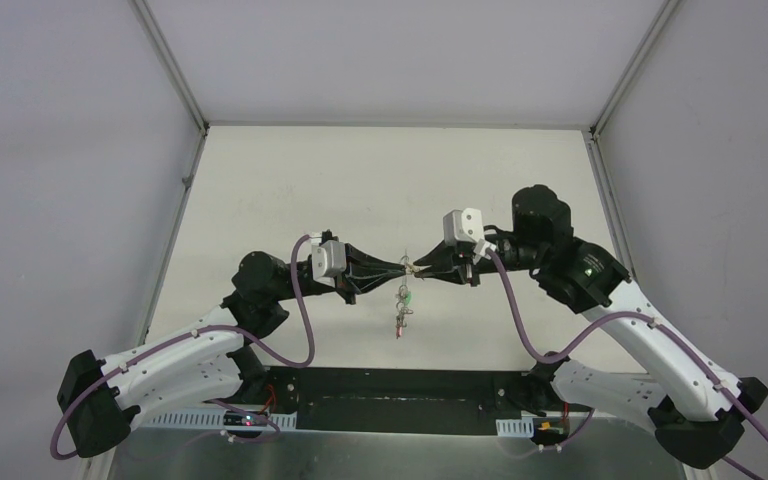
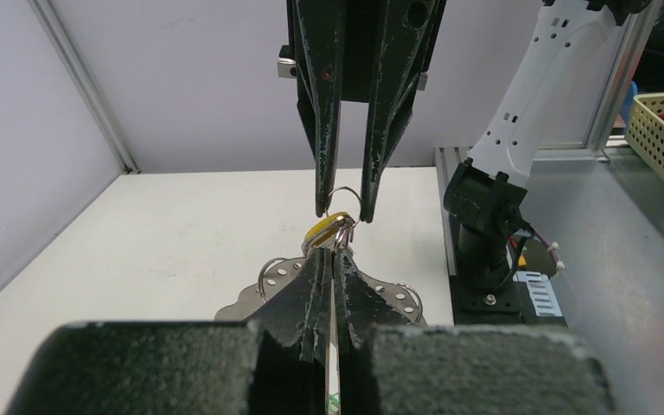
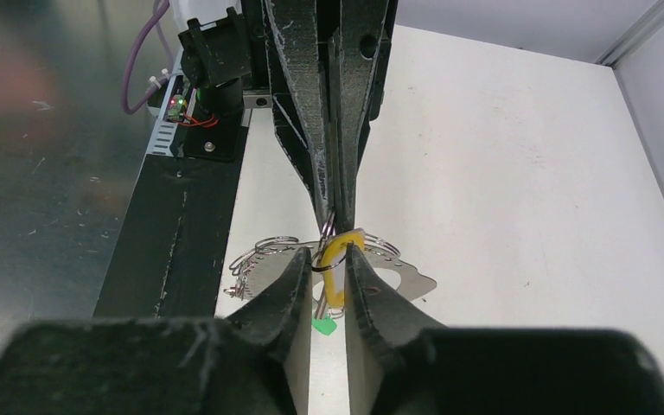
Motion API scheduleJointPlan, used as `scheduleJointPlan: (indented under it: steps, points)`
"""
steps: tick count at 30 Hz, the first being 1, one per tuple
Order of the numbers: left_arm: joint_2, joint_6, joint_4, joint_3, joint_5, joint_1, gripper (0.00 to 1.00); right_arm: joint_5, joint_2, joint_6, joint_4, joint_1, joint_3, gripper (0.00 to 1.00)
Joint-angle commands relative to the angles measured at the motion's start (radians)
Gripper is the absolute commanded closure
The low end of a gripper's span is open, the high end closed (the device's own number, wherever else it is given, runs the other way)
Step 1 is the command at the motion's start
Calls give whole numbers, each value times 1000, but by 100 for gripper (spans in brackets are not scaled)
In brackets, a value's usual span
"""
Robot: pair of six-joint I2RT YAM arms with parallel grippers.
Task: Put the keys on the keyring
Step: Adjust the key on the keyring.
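Top view: left gripper [image 1: 403, 266] and right gripper [image 1: 422, 269] tip to tip above the bench [image 1: 380, 180], roughly midway between its left and right edges, closer to the near edge than the far one. Just under the tips, keys [image 1: 401, 312] in a thin hanging bunch, green tag [image 1: 409, 296] near the top of it

Left wrist view: left gripper clenched fully, fingers pressed flat together, yellow tag [image 2: 323, 230] and a bit of bright metal right at the tips; exact piece in the pinch, cannot tell. Entering from the top of the view, right gripper narrowed onto a small wire ring [image 2: 344, 201], one fingertip at each side of it. Below both, keyring [image 2: 264, 294], a flat silvery shape with little rings along its rim, over the white bench; lying or hanging, cannot tell

Right wrist view: right gripper's fingers [image 3: 281, 298] drawn in part-way, yellow tag and its dark ring between them, tag against one finger. Straight ahead, left gripper clamped tight, thin wire at its tips. Green tag lowest, just under the yellow one. Keyring spread wide behind the tags
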Motion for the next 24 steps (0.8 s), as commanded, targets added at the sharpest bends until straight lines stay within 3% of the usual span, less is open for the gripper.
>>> scheduleJointPlan:
  steps: [1, 8, 24]
  points:
    - [-9, -14, 57, 6, -9, -9, 100, -38, -30, -17, 43, 4, -12, 89]
    - [-13, -18, 62, 8, -16, -8, 100, -10, -37, -22, 22, 4, -41, 100]
    - [-7, -4, 105, 11, 1, -8, 100, 91, 32, 142, -18, 3, -61, 100]
